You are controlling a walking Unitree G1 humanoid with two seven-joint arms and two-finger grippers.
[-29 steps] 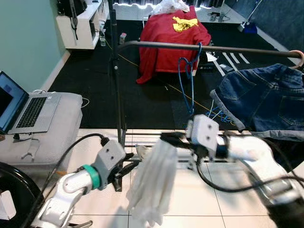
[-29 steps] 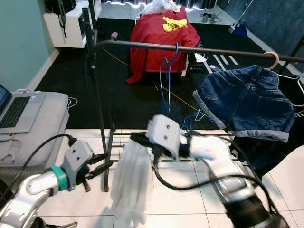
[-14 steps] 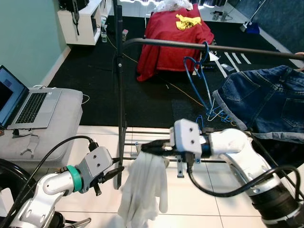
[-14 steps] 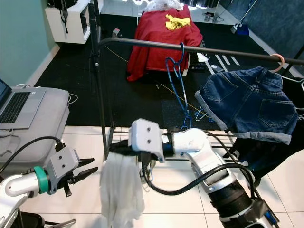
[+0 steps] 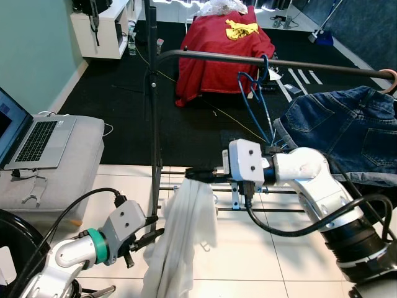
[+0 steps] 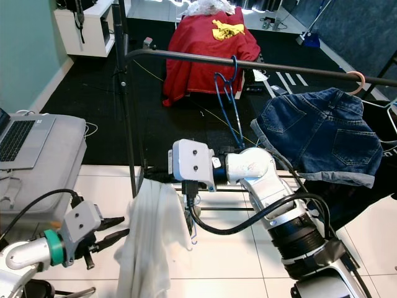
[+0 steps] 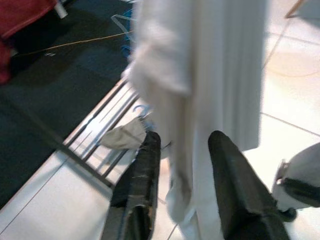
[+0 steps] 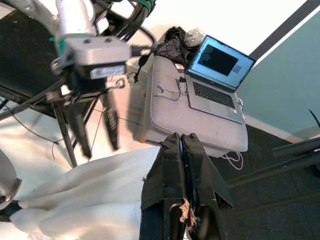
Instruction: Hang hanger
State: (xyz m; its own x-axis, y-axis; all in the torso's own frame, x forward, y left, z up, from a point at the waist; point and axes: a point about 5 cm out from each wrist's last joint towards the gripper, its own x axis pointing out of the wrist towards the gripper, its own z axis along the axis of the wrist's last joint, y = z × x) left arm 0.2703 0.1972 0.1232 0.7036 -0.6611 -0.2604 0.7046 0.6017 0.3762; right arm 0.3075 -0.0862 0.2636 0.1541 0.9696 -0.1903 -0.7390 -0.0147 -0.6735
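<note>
Nearest: left gripper (image 5: 151, 236), low over the pale floor tiles (image 5: 260, 254), black fingers parted, nothing between them. In its wrist view the fingers (image 7: 141, 175) straddle the hanging folds without pinching them.

Next out: limp white cloth garment (image 5: 180, 239), draped down from the right gripper (image 5: 197, 175). Those fingers are pressed together on the garment's top; the right wrist view shows them closed with white fabric bunched beneath. The hanger inside the garment cannot be made out clearly; only a small hook-like wire at its side.

Behind it: low metal base rails of the rack (image 5: 273, 192), then the long dark horizontal clothes rail (image 5: 260, 62), well above the garment. On that rail hang empty blue wire hangers (image 5: 255, 87) and blue denim shorts (image 5: 347, 133). Grey padded bench with open silver laptop (image 5: 40, 139) at the robot's left. Farthest: red cloth over a piece of furniture (image 5: 220, 46).

Risks, as judged:
- Garment slides off if the pinch holds fabric rather than hanger.
- Hem could snag the left fingers or base rails on the lift.
- Hook may miss the rail or tangle with the blue hangers.

Pose: right arm reaches across the body, forearm near level, wrist pointing to the robot's left. Left arm bent low, pointing toward the cloth.
</note>
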